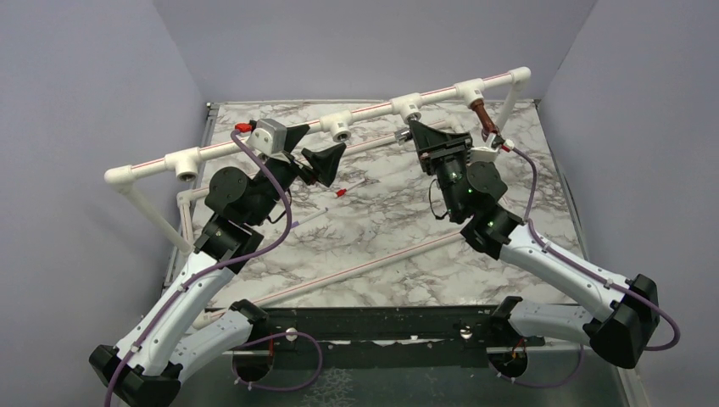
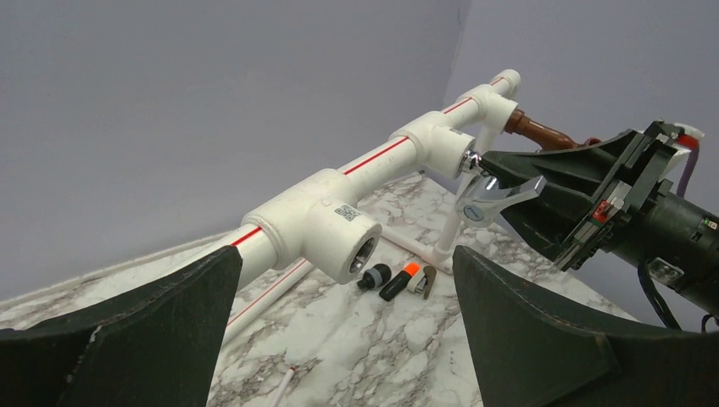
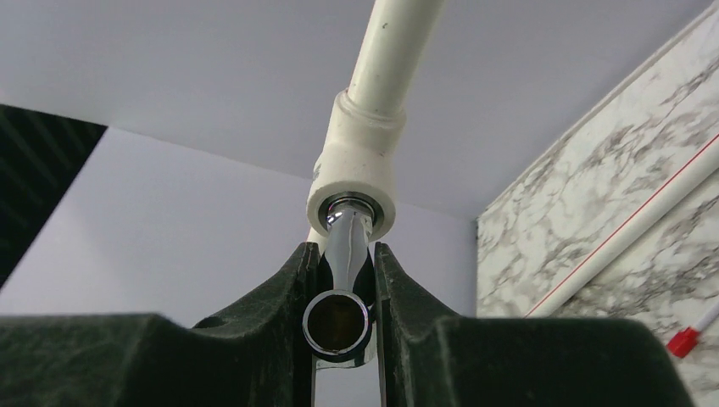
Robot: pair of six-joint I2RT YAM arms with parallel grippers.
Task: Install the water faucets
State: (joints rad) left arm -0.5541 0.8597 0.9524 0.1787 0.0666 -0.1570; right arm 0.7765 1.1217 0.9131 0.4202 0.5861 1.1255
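As it pinches faucet [image 3: 346, 231], right claw [image 3: 344, 259] barely gapes.

Chrome tap [image 3: 339, 292] was mirror-bright polished metal, brown tap [image 1: 483, 116] looked a duller reddish-brown, pipe frame [image 2: 322, 225] was smooth white plastic, worktop [image 1: 390, 242] had a marble-patterned, faintly glossy face, right claw [image 3: 343, 259] was matt black, finely grained.
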